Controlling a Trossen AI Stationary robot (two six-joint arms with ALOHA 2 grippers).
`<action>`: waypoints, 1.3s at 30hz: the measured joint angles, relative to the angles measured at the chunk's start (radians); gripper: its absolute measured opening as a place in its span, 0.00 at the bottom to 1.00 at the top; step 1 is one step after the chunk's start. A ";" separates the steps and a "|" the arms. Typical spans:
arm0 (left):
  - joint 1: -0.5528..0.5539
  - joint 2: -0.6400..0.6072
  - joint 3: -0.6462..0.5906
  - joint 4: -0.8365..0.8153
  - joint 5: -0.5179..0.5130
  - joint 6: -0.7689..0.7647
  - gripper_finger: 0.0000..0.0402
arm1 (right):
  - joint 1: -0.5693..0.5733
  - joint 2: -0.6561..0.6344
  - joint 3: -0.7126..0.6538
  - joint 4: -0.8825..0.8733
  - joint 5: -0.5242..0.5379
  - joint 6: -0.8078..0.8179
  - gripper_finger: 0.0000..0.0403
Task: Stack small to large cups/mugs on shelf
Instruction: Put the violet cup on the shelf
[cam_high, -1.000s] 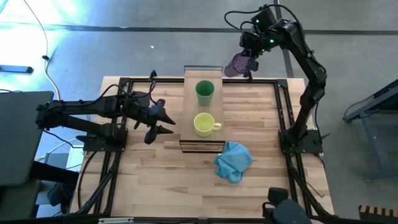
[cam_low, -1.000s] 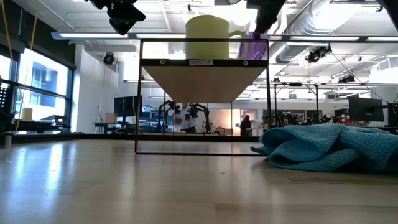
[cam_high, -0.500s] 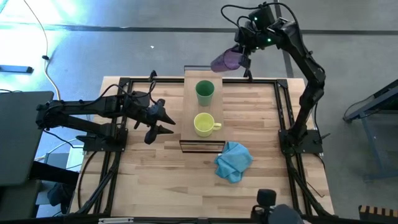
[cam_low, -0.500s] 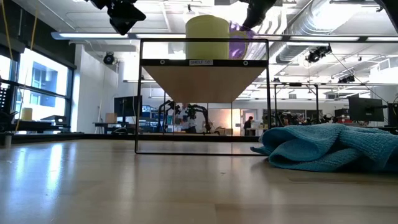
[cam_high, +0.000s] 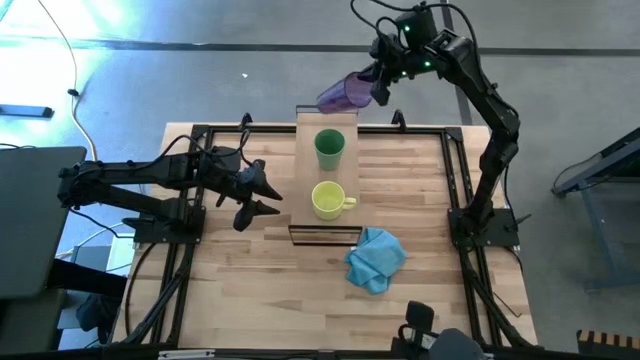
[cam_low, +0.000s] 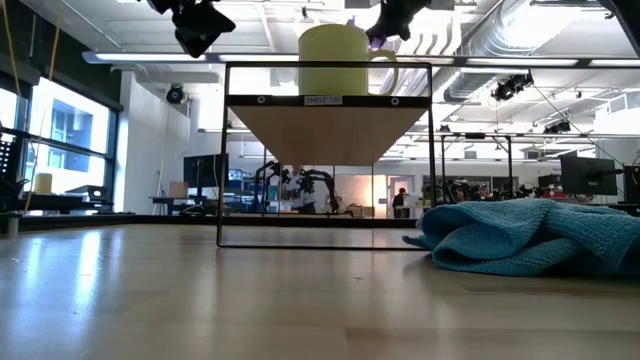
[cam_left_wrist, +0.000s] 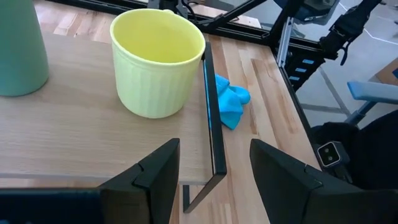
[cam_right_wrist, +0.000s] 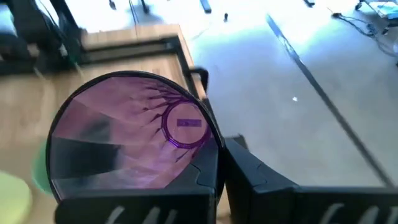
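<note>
High view: right gripper pinches the rim of the purple tumbler, held tipped on its side in the air over the far end of the shelf. Tumbler is translucent, tapered, faceted plastic. On the shelf, a pale wood board with dark frame, sit the green cup, no handle, and nearer the yellow mug, handle pointing to the right arm's side. Left gripper hovers beside the shelf next to the mug, fingers spread, holding nothing. Crumpled blue cloth lies on the table just off the shelf's near end.

Low view: shelf seen end-on, thin black frame legs. Mug on top, matte pale yellow. Cloth looks like terry.

Left wrist view: mug has faint vertical ribbing, stands near the shelf's dark edge. Green cup beside it, smooth. Cloth below on the table.

Right wrist view: looking into the tumbler's open mouth, round base ring visible through it, dark finger clamped on the rim.
</note>
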 joint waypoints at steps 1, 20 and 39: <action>0.000 0.000 0.000 0.000 0.000 0.000 0.46 | -0.003 0.000 0.000 0.007 -0.013 0.024 0.00; 0.000 0.000 -0.049 -0.032 0.000 0.038 0.46 | 0.031 0.092 0.000 0.007 -0.007 0.112 0.00; 0.000 -0.002 -0.151 -0.004 0.000 0.018 0.46 | 0.112 0.112 0.045 -0.049 0.175 0.189 0.00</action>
